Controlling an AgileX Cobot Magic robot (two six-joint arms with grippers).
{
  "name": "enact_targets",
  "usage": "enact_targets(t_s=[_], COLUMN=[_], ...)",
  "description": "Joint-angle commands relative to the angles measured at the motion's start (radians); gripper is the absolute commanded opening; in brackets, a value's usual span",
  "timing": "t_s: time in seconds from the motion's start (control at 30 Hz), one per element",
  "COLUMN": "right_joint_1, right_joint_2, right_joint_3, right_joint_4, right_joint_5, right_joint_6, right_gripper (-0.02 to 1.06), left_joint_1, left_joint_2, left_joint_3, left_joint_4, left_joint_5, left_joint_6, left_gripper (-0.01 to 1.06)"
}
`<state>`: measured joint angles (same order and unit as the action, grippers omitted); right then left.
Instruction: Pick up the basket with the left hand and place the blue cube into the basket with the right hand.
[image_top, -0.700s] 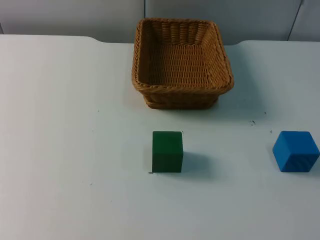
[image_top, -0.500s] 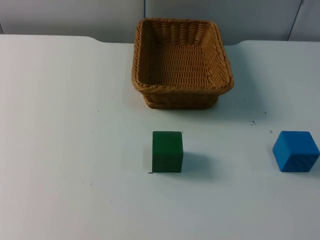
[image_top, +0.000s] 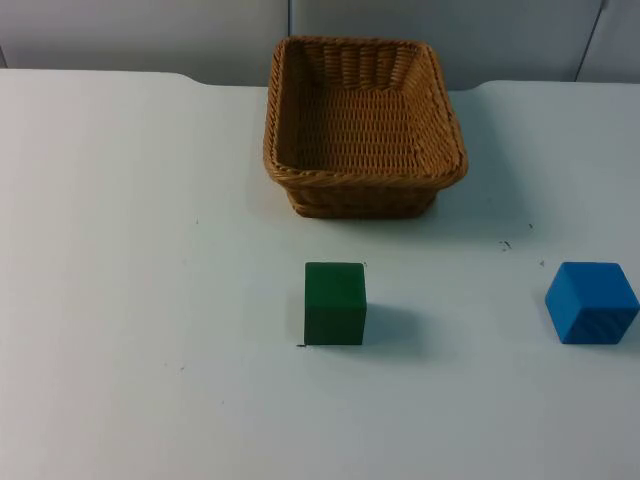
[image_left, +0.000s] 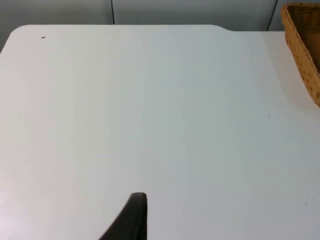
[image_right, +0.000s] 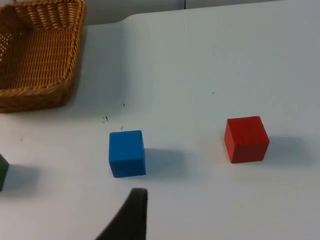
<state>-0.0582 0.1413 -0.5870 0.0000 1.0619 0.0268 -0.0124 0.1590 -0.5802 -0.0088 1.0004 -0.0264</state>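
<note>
Nearest, on the white table (image_top: 150, 250), a green cube (image_top: 335, 303) stands about midway across, and a blue cube (image_top: 591, 302) stands at the same depth but well apart from it, towards the right arm's side. Both rest flat on the table and nothing touches either of them. In the right wrist view the right gripper (image_right: 131, 212) hangs over bare table near the blue cube (image_right: 127, 153) but apart from it; whether this gripper is open or closed cannot be told. In that same view a red cube (image_right: 246, 139) sits beyond the blue one on the side away from the basket, with a clear gap between the two. A few small dark specks (image_top: 505, 245) mark the table between the blue cube and the basket. Farther back, the brown wicker basket (image_top: 365, 180) sits upright on the table with nothing in it, close to the far edge and directly behind the green cube. The left gripper (image_left: 132, 217) hangs over bare table well apart from the basket (image_left: 302, 45); here too, open or closed cannot be told. Behind everything runs the grey wall (image_top: 150, 30).
</note>
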Motion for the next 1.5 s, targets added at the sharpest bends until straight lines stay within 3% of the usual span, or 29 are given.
enact_targets(t_s=[0.0, 0.33, 0.53, 0.63, 0.9, 1.17, 1.27, 1.4, 1.47], right_joint_1=[0.002, 0.002, 0.002, 0.002, 0.002, 0.002, 0.002, 0.002, 0.002], right_joint_2=[0.064, 0.375, 0.526, 0.647, 0.832, 0.930, 0.953, 1.010, 1.024], right_joint_3=[-0.022, -0.137, -0.178, -0.198, -0.203, -0.203, -0.203, -0.203, -0.203], right_joint_4=[0.000, 0.000, 0.000, 0.000, 0.000, 0.008, 0.034, 0.144, 0.157], right_joint_5=[-0.053, -0.160, -0.203, -0.243, -0.309, -0.342, -0.347, -0.365, -0.365], right_joint_6=[-0.007, -0.007, -0.007, -0.009, -0.027, -0.045, -0.071, -0.161, -0.166], right_gripper=[1.00, 1.00, 1.00, 1.00, 1.00, 1.00, 1.00, 1.00, 1.00], left_joint_1=[-0.002, -0.002, -0.002, -0.002, -0.002, -0.002, -0.002, -0.002, -0.002], left_joint_2=[0.042, 0.278, 0.393, 0.498, 0.747, 0.930, 0.992, 1.138, 1.168], left_joint_3=[-0.011, -0.014, -0.014, -0.018, -0.162, -0.279, -0.309, -0.366, -0.382], left_joint_4=[-0.029, -0.086, -0.166, -0.310, -0.468, -0.483, -0.488, -0.614, -0.637], left_joint_5=[-0.059, -0.191, -0.293, -0.363, -0.373, -0.434, -0.454, -0.473, -0.473], left_joint_6=[-0.002, 0.001, 0.080, 0.197, 0.372, 0.394, 0.403, 0.527, 0.546], left_gripper=[1.05, 1.05, 1.05, 1.05, 1.05, 1.05, 1.05, 1.05, 1.05])
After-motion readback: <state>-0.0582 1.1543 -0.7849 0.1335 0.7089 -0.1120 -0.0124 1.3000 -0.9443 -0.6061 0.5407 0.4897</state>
